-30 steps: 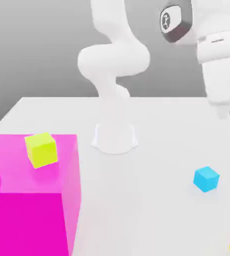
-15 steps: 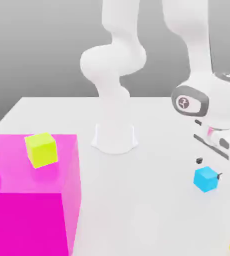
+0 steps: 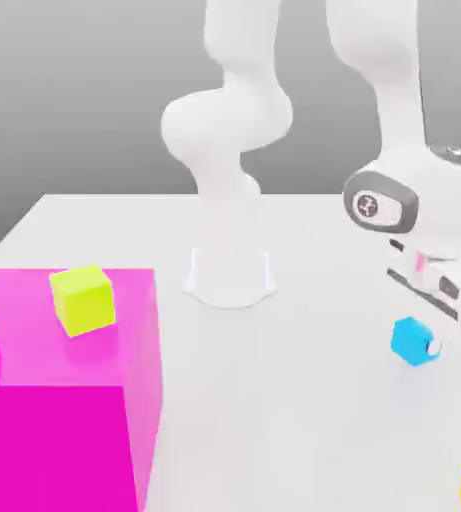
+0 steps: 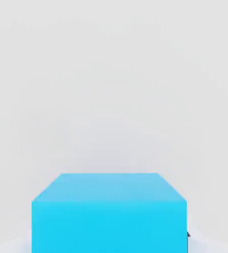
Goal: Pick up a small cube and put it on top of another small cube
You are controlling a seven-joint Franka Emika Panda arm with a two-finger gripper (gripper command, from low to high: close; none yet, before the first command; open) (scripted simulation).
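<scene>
Magenta block (image 3: 54, 440) looks smooth, plasticky; robot arm (image 3: 229, 130) smooth w/ glossy finish.

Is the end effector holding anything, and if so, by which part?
Yes: the end effector has the small blue cube, gripped by two opposite side faces, with its top face uncovered between the fingers.

Exterior view faces the arm's base; hand view, seemingly close, shares the blue cube (image 3: 412, 341)

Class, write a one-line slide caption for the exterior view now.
Gripper closed on the blue cube, magenta box with a yellow-green cube on top.
</scene>
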